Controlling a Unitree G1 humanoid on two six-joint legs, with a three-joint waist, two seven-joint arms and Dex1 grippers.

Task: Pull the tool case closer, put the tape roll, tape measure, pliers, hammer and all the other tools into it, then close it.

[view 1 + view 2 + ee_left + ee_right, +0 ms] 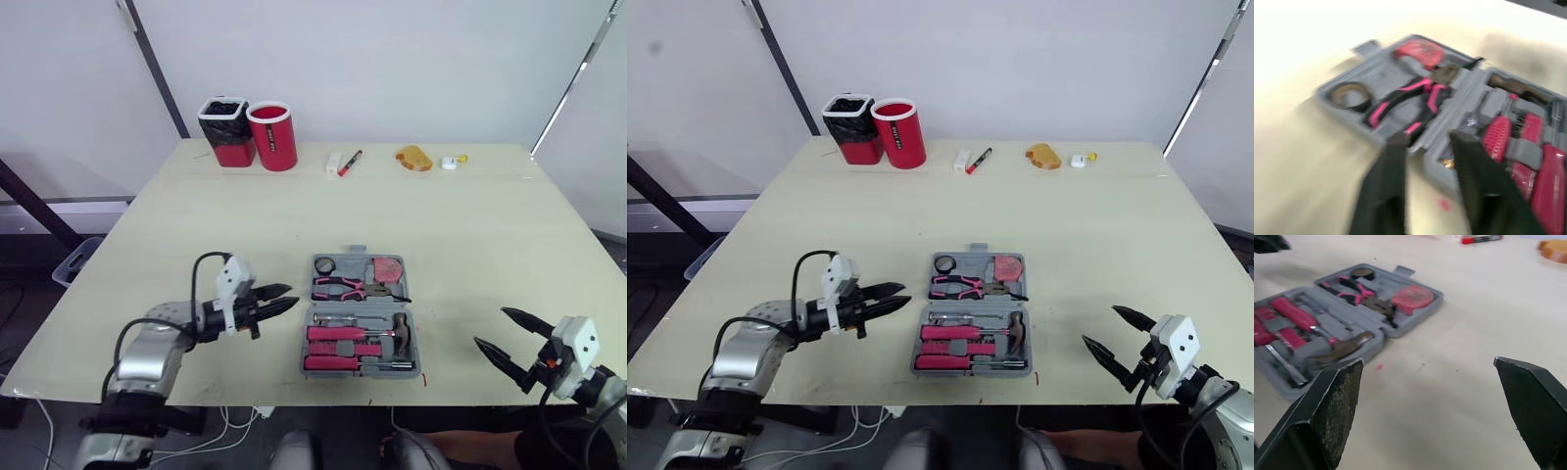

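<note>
The grey tool case [353, 257] lies open near the table's front edge, both halves flat. Its far half holds the black tape roll [324, 264], the red tape measure [388, 268] and the pink-handled pliers [343, 287]. The near half holds the hammer [400, 331] and pink-handled screwdrivers [336, 340]. My left gripper [292, 297] is open just left of the case, fingertips pointing at its left wall and holding nothing. In the left wrist view its fingers [1383, 196] frame the case's edge. My right gripper [492, 327] is open and empty, well to the right of the case.
Two red containers [225, 130] [272, 135] stand at the table's back left. A red marker [350, 162], a white block [334, 163], a yellow-orange object [414, 158] and a small white item [449, 163] lie along the far edge.
</note>
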